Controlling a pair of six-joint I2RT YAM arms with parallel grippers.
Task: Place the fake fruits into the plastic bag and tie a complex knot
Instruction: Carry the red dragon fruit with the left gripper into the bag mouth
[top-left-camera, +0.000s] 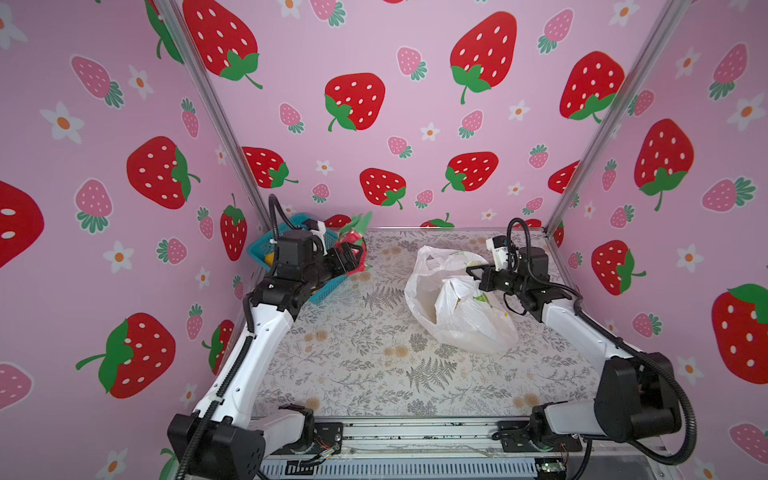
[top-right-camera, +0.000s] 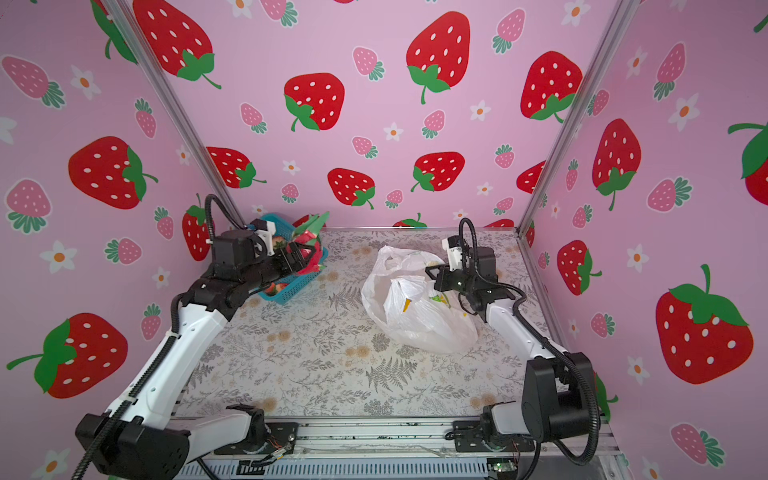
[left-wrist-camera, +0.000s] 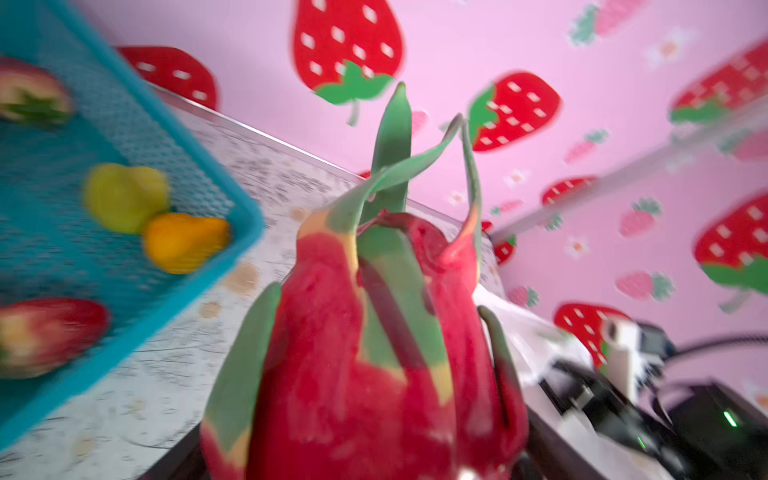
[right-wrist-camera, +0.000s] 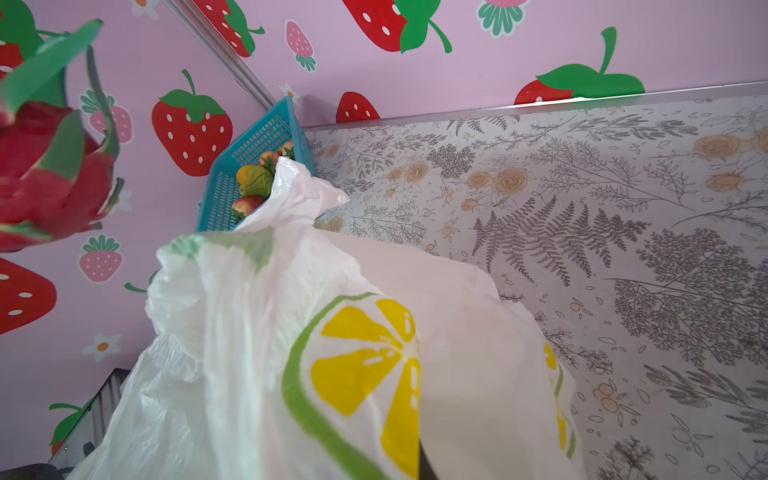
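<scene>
- The left gripper (top-left-camera: 351, 257) stands wide, its jaws clamped around a red-and-green dragon fruit (top-left-camera: 352, 237) held in the air just beside the basket.
- The right gripper (top-left-camera: 475, 273) is pressed together on the plastic bag's upper edge, holding that edge up.
- The table (top-left-camera: 353, 365) has a grey fern print.
- The plastic bag (top-left-camera: 465, 320), white with lemon slices, lies right of centre.
- The teal basket (top-left-camera: 258, 249) sits in the far left corner.
- Smaller fake fruits (left-wrist-camera: 124, 195), yellow-green, orange and red, lie inside the basket.
</scene>
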